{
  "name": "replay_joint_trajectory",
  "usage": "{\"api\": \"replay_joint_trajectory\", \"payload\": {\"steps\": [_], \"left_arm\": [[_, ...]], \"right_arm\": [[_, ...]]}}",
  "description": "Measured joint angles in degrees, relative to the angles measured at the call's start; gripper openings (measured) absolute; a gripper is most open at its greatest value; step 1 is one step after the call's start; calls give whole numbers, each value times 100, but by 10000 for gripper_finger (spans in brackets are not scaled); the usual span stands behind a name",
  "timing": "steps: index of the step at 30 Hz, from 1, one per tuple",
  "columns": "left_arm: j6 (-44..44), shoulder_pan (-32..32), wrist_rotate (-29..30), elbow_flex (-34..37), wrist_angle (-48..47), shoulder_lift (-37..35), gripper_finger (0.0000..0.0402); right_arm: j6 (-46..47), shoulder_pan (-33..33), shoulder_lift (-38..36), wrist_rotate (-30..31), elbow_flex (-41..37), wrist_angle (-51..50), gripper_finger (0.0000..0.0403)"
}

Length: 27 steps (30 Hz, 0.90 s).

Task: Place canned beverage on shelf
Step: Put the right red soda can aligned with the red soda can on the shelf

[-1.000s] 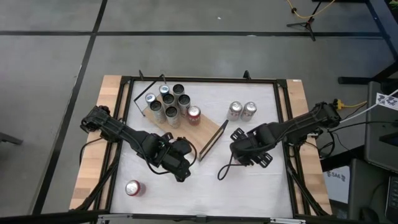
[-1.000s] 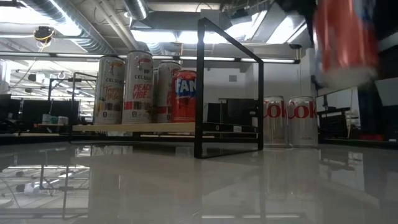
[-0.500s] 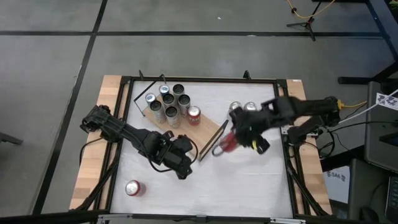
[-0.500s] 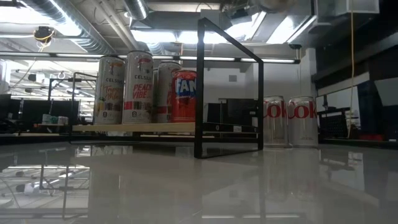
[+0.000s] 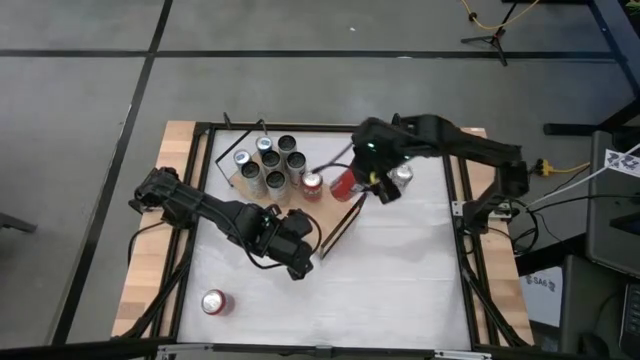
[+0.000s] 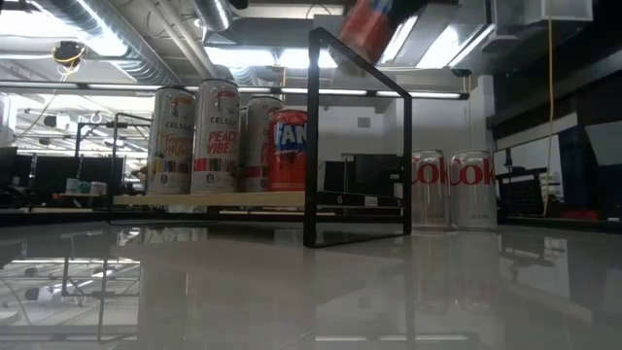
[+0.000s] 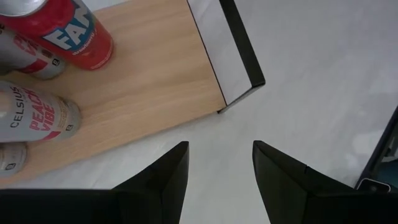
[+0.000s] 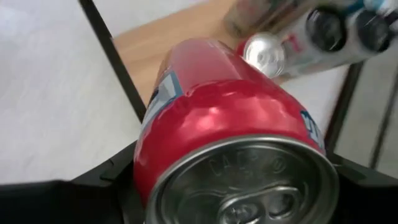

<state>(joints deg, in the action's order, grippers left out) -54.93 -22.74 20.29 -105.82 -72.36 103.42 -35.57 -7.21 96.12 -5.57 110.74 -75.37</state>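
Note:
The shelf (image 5: pixel 325 205), a light-brown board on a thin black frame, holds several upright cans (image 5: pixel 270 165). My right gripper (image 5: pixel 362 178) is above the shelf's right part, shut on a red can (image 5: pixel 344 181); the can also shows in the low view (image 6: pixel 367 24) and the right wrist view (image 8: pixel 230 143). My left gripper (image 7: pixel 217 165) is open and empty, well above the table by the shelf's near corner; it also shows in the high view (image 5: pixel 298 250). Another red can (image 5: pixel 213 301) stands on the table at the near left. Two silver cans (image 6: pixel 449 190) stand right of the shelf. My right gripper pinches the red can's side wall (image 8: pixel 149 168) between its two fingers, close to the can's top end, which faces the wrist camera. The can is lifted clear above the shelf and tilted, its bottom end toward the cans on the board.
The shelf's black frame (image 6: pixel 313 136) rises above the board's right end. A red Fanta can (image 7: pixel 68 34) stands nearest that end. Bare white table (image 5: pixel 400 280) lies near and right of the shelf.
My right gripper has risen higher with the red can and swung toward the far side and left, past the two silver cans, to above the shelf's right part. The can has gone from low over the table to high and tilted.

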Motion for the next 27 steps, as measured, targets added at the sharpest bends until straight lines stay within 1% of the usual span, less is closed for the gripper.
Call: {"api": "replay_joint_trajectory", "payload": {"steps": [2,9,13,21,27], "left_arm": [[3,2,0,0,-1,0,168],[267,-2,-5,0,-12,0,168],[301,-108,-134,0,-98,0,168],[183,-480,-152,0,-188,0,168],[-29,-649,-136,0,-181,0,168]], "right_arm": [[0,-89,204,-108,0,-44,296],[-70,-56,915,-258,0,-57,296],[-70,-69,1250,-220,0,-53,296],[44,-63,1638,-197,0,188,296],[61,-65,1759,-199,-28,237,296]]}}
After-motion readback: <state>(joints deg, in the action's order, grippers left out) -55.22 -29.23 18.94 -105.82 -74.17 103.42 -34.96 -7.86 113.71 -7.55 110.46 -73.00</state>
